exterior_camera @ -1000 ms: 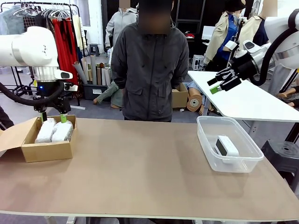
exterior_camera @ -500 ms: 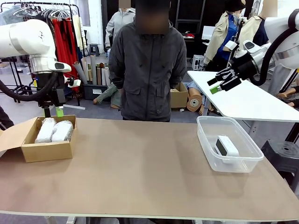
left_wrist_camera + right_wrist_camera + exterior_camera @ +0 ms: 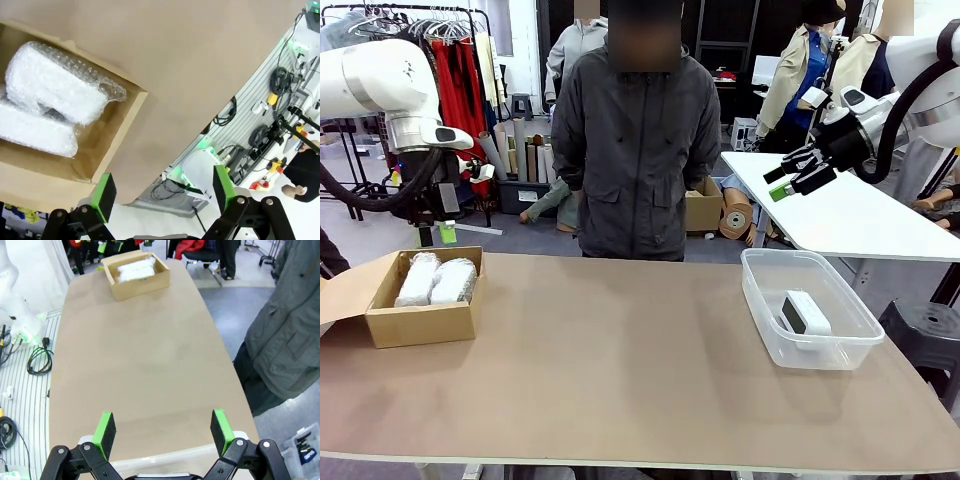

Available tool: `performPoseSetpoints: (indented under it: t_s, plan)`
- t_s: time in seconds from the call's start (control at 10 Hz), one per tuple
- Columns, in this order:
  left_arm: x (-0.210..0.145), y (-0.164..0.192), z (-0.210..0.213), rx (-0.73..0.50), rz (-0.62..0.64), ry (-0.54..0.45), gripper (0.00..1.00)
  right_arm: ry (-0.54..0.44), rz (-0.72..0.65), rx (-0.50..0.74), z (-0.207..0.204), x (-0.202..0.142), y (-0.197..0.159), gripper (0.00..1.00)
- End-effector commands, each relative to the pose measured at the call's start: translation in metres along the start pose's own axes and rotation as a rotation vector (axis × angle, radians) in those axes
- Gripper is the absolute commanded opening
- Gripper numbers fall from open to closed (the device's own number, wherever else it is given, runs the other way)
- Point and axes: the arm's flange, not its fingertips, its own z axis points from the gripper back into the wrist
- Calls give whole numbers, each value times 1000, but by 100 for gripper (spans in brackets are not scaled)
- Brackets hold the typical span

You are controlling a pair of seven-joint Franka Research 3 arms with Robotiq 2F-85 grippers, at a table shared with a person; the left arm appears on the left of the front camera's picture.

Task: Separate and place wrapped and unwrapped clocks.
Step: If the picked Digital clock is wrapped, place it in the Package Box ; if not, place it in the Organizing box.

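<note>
Two bubble-wrapped clocks [image 3: 436, 280] lie side by side in the brown cardboard box [image 3: 420, 325] at the table's left; the left wrist view looks down on the wrapped clocks [image 3: 52, 90] in the box [image 3: 122, 130]. The bare white clock [image 3: 805, 314] with a dark screen rests in the clear plastic tub [image 3: 760, 300] at the right. My left gripper [image 3: 433, 236] hangs open above the box's far side, holding nothing. High at the right, my right gripper [image 3: 782, 180] is open and empty, far above the tub. In the wrist views, the left gripper [image 3: 162, 192] and right gripper [image 3: 162, 432] both stand wide.
A person in a dark grey jacket [image 3: 638, 140] stands at the table's far edge, hands down. The brown tabletop [image 3: 620, 340] spreads between box and tub. A white side table [image 3: 850, 215] stands behind the tub. In the right wrist view the box [image 3: 136, 274] sits at the table's far end.
My left gripper has risen out of the box, leaving both wrapped clocks inside, and now hangs above its far side. The right arm has not moved.
</note>
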Motion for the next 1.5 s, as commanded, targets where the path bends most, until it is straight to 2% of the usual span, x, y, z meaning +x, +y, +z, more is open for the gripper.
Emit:
performPoseSetpoints:
  t_s: [0.0, 0.1, 0.3, 0.5, 0.7, 0.8, 0.9, 1.0, 1.1, 1.4]
  plan:
    - [-1, 1, 1, 3, 3, -4, 100, 0, 6, 0, 1, 1, 0, 100]
    - [2, 8, -3, -15, -65, -87, 100, 0, 6, 0, 1, 1, 0, 100]
    - [4, 8, -7, 46, -241, -216, 100, 0, 6, 0, 1, 1, 0, 100]
    - [-6, 0, -10, 15, -387, -278, 100, 0, 6, 0, 1, 1, 0, 100]
    - [-16, -18, 9, 44, -578, -408, 100, 0, 6, 0, 1, 1, 0, 100]
    - [-18, -32, 16, 56, -611, -474, 100, 0, 6, 0, 1, 1, 0, 100]
    - [-20, -51, 26, 131, -678, -560, 100, 0, 6, 0, 1, 1, 0, 100]
    - [-20, -69, 32, 220, -701, -667, 100, 0, 6, 0, 1, 1, 0, 100]
    - [-21, -77, 39, 269, -703, -729, 100, 0, 6, 0, 1, 1, 0, 100]
    - [-29, -90, 52, 256, -804, -834, 100, 0, 6, 0, 1, 1, 0, 100]
